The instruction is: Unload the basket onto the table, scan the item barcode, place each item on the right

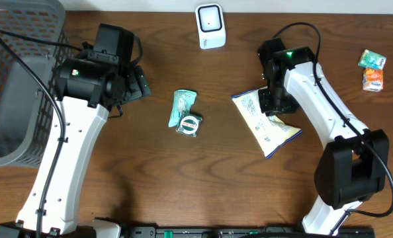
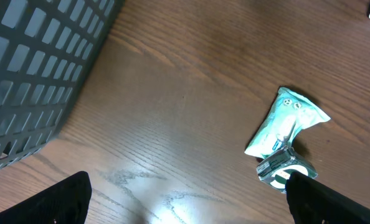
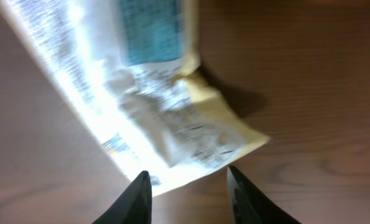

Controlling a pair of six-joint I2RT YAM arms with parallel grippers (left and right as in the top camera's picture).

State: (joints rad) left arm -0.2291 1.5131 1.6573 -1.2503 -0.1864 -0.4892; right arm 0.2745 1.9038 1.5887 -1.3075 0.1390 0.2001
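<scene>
A flat white and yellow bag [image 1: 268,123] with printed text lies on the wooden table right of centre. My right gripper [image 1: 274,99] hovers over its far end. In the right wrist view the bag [image 3: 154,106] fills the upper left, blurred, and its lower edge reaches the left fingertip of my right gripper [image 3: 188,182], whose jaws stand apart over bare wood with nothing held. A white scanner [image 1: 210,26] stands at the back centre. My left gripper [image 1: 140,82] hangs wide open near the basket; in its own view the left gripper [image 2: 185,205] holds nothing. I cannot make out a barcode.
A green packet [image 1: 183,104] with a round green-and-white item [image 1: 190,123] lies at mid-table, also visible as the green packet [image 2: 284,121] in the left wrist view. A grey mesh basket [image 1: 18,79] fills the left side. Two small snack packs [image 1: 372,69] lie far right.
</scene>
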